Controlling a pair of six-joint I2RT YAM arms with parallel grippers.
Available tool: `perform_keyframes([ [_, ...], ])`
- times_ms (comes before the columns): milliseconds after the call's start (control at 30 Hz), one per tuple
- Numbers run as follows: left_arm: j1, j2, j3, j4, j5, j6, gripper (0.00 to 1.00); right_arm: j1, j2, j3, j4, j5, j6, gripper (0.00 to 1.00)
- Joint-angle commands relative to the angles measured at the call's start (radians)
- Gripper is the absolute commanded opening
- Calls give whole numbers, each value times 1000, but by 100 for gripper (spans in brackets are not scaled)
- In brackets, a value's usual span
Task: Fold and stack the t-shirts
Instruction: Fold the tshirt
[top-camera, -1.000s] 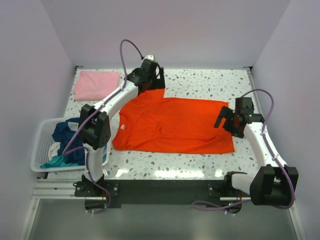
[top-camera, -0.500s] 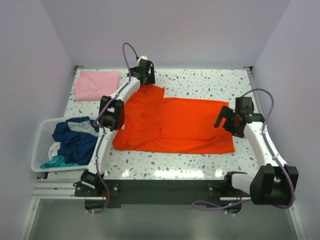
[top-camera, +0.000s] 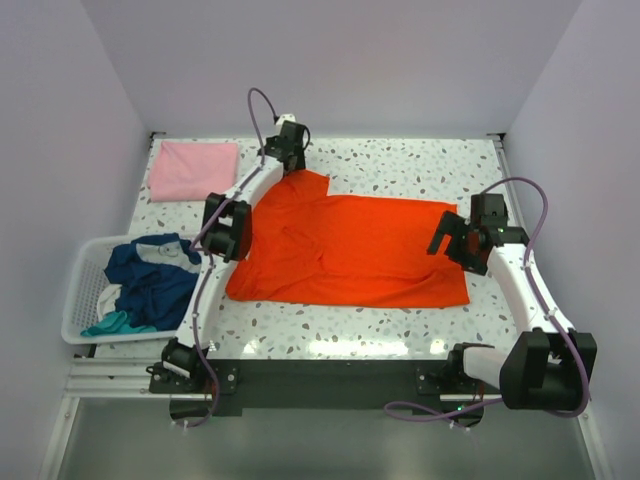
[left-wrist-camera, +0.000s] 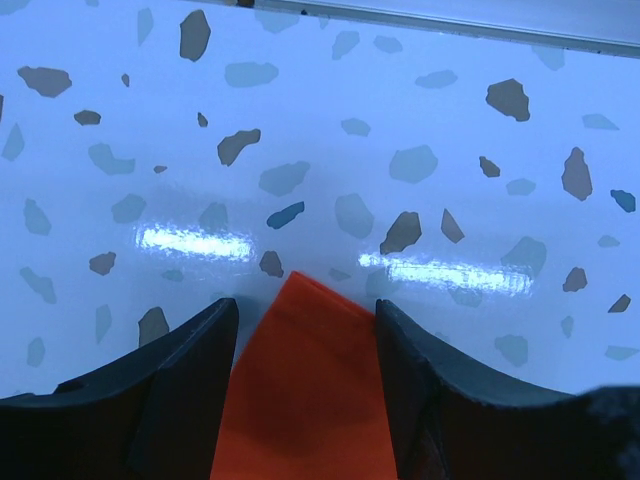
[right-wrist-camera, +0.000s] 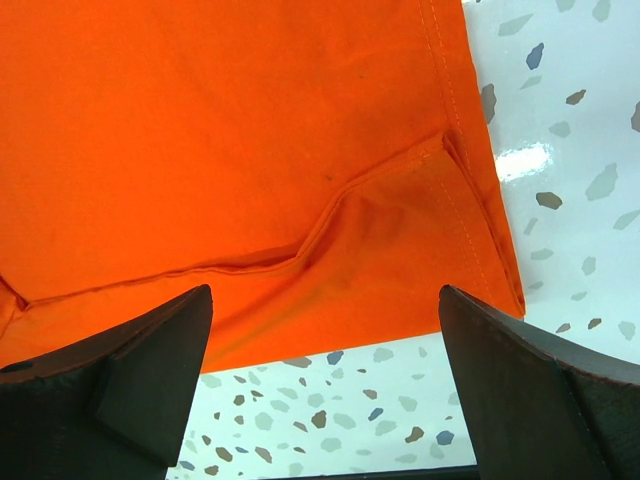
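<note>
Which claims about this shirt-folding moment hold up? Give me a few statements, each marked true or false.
1. The orange-red t-shirt lies spread on the table. True.
2. The pink t-shirt is in the white basket. False: it lies folded at the table's far left corner. The basket holds dark blue and teal cloth.
3. A corner of the orange-red t-shirt lies between the left pincer's fingers. True.
4. The right pincer is clamped shut on the hem. False: its jaws stand wide open over the shirt's right edge.
5. The white basket stands at the table's right side. False: it is at the near left edge.
</note>
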Motion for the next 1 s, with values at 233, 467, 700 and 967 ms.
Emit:
perform_keyframes([
  [233,1,19,3,-49,11,-24,36,-2,-6,6,27,-15,-8,99],
  [467,-1,-37,-36,-40,38,-19,3,0,5,19,25,0,-9,99],
  [700,-1,-161,-135,42,100,11,0,0,118,165,74,71,17,99],
  [967,-9,-293,-290,114,164,24,0,-8,528,492,42,217,6,98],
])
